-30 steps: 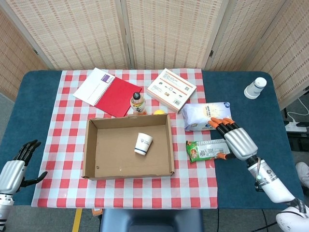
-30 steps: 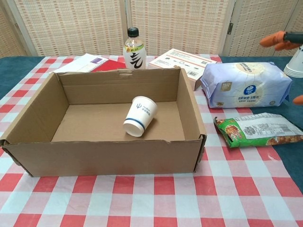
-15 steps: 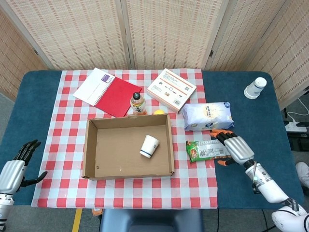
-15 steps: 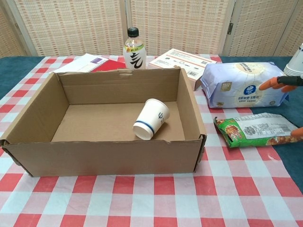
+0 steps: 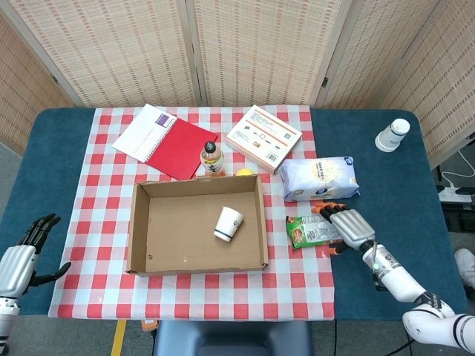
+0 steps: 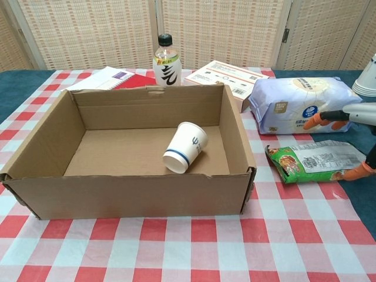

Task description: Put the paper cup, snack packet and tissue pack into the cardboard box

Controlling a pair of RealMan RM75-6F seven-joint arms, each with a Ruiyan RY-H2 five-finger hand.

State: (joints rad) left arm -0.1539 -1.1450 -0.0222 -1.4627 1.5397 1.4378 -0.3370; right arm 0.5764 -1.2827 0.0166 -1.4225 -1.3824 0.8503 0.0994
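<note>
Right hand (image 5: pixel 347 226) lowered onto snack packet (image 5: pixel 315 231).

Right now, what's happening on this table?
The paper cup already lies on its side inside the cardboard box. The right hand is spread over the right end of the snack packet, which lies flat on the checked cloth just right of the box, not yet lifted. The tissue pack sits untouched behind the packet. The left hand hangs open at the table's left edge, holding nothing.
</note>
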